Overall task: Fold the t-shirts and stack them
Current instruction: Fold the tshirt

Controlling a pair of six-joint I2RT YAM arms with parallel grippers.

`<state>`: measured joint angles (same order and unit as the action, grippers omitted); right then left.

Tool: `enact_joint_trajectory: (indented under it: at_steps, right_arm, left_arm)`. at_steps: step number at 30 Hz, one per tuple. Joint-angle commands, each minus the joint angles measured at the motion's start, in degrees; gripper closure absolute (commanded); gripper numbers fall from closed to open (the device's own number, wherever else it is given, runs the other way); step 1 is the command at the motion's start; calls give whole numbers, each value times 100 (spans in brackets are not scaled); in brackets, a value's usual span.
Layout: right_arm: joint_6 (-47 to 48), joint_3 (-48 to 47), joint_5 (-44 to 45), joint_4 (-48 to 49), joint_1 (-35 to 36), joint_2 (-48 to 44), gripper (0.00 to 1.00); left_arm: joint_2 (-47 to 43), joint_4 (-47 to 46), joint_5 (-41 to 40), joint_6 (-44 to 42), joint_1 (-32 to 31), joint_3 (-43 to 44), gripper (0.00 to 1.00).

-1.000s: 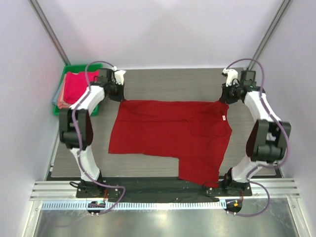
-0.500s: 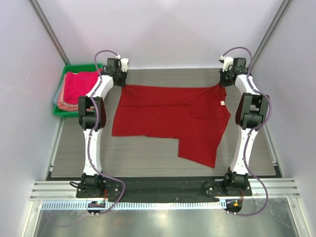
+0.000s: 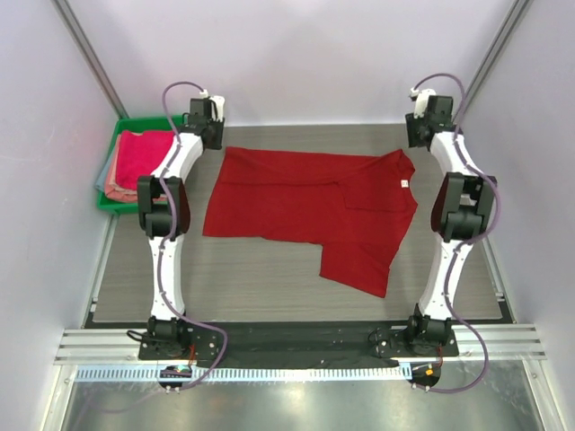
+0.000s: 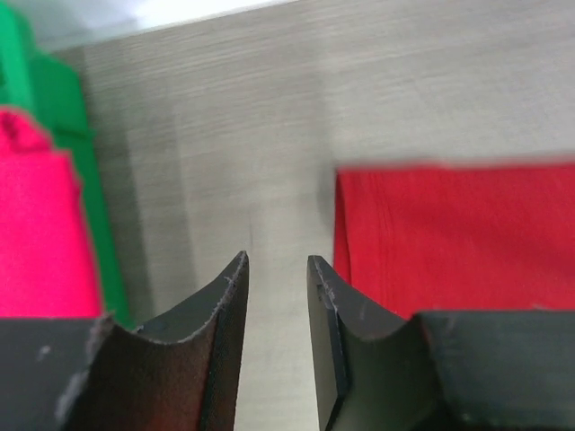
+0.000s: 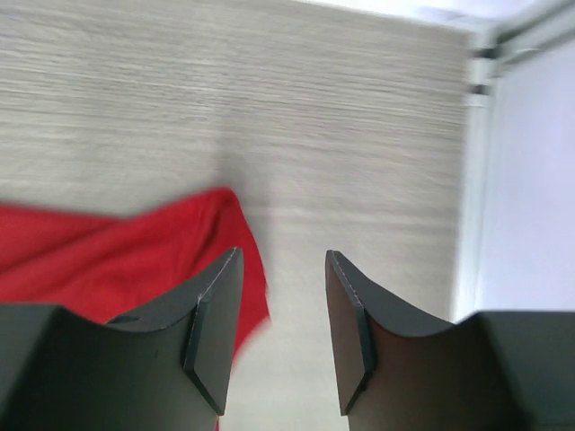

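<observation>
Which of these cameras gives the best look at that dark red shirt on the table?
The top external view: it shows the whole red shirt lying on the table, white label included. The left wrist view catches only one blurred corner of the red shirt; the right wrist view only a small tip of it.

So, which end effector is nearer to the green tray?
Left. The left end effector is beside the tray; the right end effector is on the opposite side of the red shirt.
</observation>
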<state>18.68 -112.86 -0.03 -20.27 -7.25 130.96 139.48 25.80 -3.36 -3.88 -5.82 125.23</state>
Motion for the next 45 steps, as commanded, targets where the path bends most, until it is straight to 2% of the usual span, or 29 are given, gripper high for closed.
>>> enact_joint_trajectory:
  at_steps: [1,2,4,5,6,8,12,16,19,22,24,27,29,30,31,32,36,39,40,41,42,45]
  right_arm:
    - [-84,456,137,253,-14,-1570,52]
    - [4,806,-448,121,-14,-1721,53]
    - [197,1063,-1083,-537,-5,-1924,54]
    - [363,1256,-1635,-774,12,-2046,55]
    - [504,1318,-1823,-1255,39,-2074,57]
    - [654,1608,-1982,-1549,153,-2196,58]
    - [1085,2109,-1896,-1927,241,-2320,58]
    - [1182,2320,-1729,-2121,241,-2311,58]
    - [1243,2479,-1719,-2113,241,-2355,57]
    - [1244,2549,-1719,-2112,241,-2364,57]
    - [1252,2558,-1711,-2139,241,-2347,57]
    - [1253,2558,-1711,-2148,241,-2268,57]
    - [1253,2532,-1754,-2148,241,-2215,57]
    - [1244,2515,-1755,-2148,241,-2180,57]
    - [1252,2480,-1755,-2156,241,-2171,57]
    - [1261,2462,-1737,-2174,241,-2145,57]
    - [1305,2462,-1676,-2174,241,-2109,58]
    - [1288,2479,-1693,-2174,241,-2109,58]
    - [1253,2462,-1702,-2174,241,-2109,58]
    - [1244,2453,-1710,-2174,241,-2101,58]
    - [1235,2453,-1719,-2174,241,-2118,58]
    - [1235,2453,-1684,-2183,241,-2118,58]
  left_arm:
    - [-1167,117,308,-314,20,-541,67]
    - [-1264,196,492,-559,11,-952,70]
    - [-1379,477,764,-684,2,-1245,73]
    - [-1327,661,844,-737,2,-1229,79]
    - [-1249,1081,897,-763,2,-1159,82]
    - [-968,1478,1056,-746,11,-861,85]
    - [-905,1569,1241,-623,-24,-983,85]
    - [-651,1743,1223,-614,-77,-686,83]
    - [-474,1876,1293,-544,-85,-579,78]
    - [-448,1920,1407,-483,-85,-613,64]
    - [-474,1937,1434,-482,-120,-675,63]
    - [-457,1937,1381,-500,-156,-781,65]
    - [-422,1964,1346,-526,-191,-798,69]
    - [-422,1972,1338,-544,-200,-816,73]
    - [-413,1973,1346,-552,-200,-807,82]
    - [-422,1973,1329,-561,-208,-816,86]
    - [-439,1973,1215,-587,-209,-833,93]
    - [-430,1929,1039,-570,-208,-860,90]
    - [-448,1902,943,-535,-209,-860,76]
    - [-465,1867,872,-517,-209,-860,74]
    - [-457,1867,811,-526,-209,-834,74]
    - [-430,1885,784,-561,-208,-833,83]
